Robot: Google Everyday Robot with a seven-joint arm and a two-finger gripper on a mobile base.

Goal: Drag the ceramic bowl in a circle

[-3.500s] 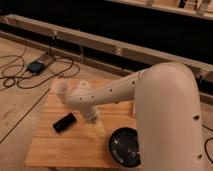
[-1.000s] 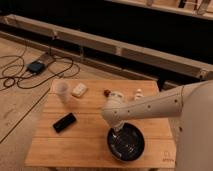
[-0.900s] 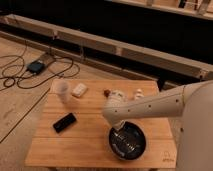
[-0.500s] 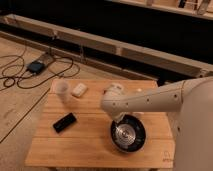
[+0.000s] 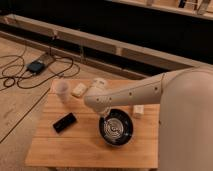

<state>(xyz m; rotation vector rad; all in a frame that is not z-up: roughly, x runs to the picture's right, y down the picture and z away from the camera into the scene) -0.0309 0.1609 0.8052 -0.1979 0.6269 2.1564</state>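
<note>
The ceramic bowl [image 5: 117, 128] is a glossy black round bowl with concentric rings inside. It sits on the wooden table [image 5: 75, 145], right of centre. My white arm reaches in from the right. My gripper [image 5: 106, 118] points down at the bowl's upper left rim, in or against the bowl. The wrist [image 5: 97, 99] hides the top of the gripper.
A small flat black slab [image 5: 65, 122] lies left of the bowl. A translucent white cup [image 5: 62, 90] stands at the back left, with a pale block [image 5: 79, 90] beside it. A small white cube [image 5: 138, 111] sits right of the bowl. Cables and a device [image 5: 36, 66] lie on the floor.
The gripper and bowl have moved together, up and to the left across the table, from near the front right towards the centre. The other objects have stayed put.
</note>
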